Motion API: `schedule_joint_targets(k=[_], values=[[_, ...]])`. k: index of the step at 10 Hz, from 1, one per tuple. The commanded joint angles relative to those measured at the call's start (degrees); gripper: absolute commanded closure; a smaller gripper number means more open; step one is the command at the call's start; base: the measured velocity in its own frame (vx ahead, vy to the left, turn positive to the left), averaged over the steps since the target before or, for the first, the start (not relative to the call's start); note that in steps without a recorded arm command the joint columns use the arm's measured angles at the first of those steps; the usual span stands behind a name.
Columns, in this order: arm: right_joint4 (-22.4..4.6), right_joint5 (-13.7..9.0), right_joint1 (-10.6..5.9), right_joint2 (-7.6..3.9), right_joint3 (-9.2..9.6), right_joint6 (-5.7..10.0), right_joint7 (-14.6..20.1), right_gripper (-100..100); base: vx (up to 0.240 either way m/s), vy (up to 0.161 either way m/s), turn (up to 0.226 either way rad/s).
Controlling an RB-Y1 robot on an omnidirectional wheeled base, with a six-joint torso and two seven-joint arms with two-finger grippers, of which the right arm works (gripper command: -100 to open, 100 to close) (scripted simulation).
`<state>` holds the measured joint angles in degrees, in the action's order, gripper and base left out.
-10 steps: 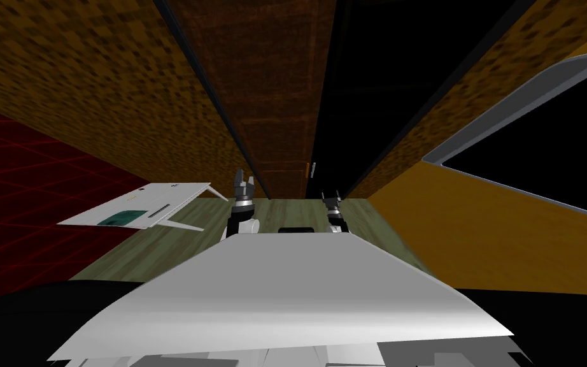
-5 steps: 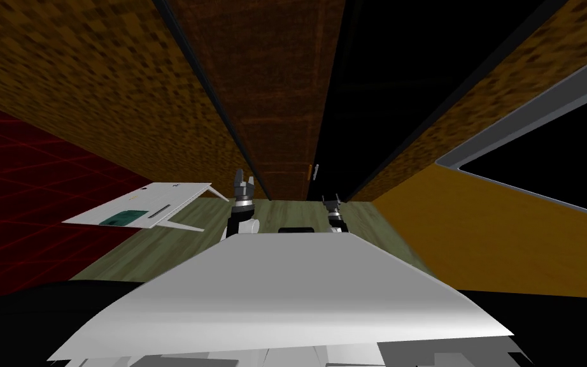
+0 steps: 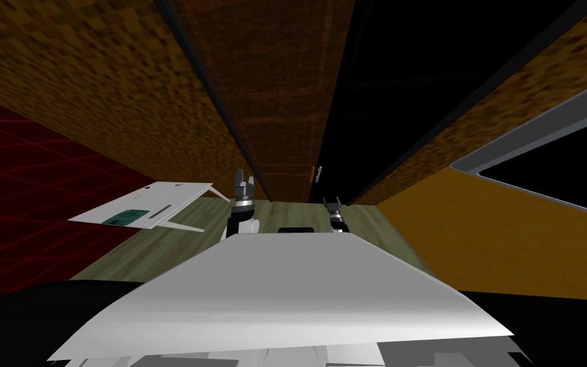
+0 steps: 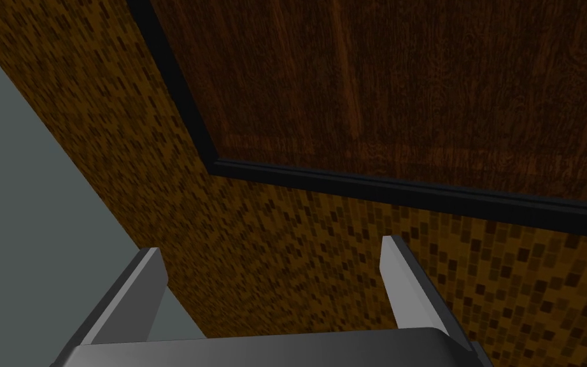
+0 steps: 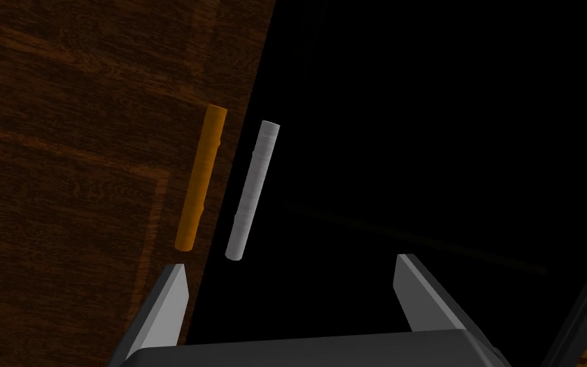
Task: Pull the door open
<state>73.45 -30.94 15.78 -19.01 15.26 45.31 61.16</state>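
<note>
The dark brown wood-grained door (image 3: 273, 95) stood straight ahead in its black frame (image 4: 375, 188), still shut. A black second leaf, also shut, showed past its free edge, so the pull had not begun.

Two slim bar handles sat at that free edge. A short orange cylinder (image 5: 200, 178) lay against the door's near face. A light grey cylinder (image 5: 252, 190) lay just off the edge, in front of the black leaf. It was the matching bar on the black leaf's near face.

The right gripper (image 5: 291, 262) pointed at the door's free edge with its fingers spread and nothing between them. Both bars lay ahead of it and apart from it, nearer one fingertip than the other, so it was not centred on either bar. I judged that it was released and lined up to get around a bar.

The left gripper (image 4: 272, 245) was also released and empty. It faced the brown mosaic-tiled wall (image 4: 95, 159) beside the door's frame corner, away from the handles. It was likely parked there to leave the door's swing free.
</note>
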Motion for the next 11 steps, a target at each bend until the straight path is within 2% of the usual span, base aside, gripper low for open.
schedule_joint_targets(k=[1, 11], values=[[-2.4, -0.9, -0.6, -0.62, 0.54, 0.83, 2.4, -100, 0.115, 0.016, 0.05], [-13.2, -5.7, -3.41, -3.73, 3.1, 3.79, 14.1, -100, 0.1, 0.007, 0.044]])
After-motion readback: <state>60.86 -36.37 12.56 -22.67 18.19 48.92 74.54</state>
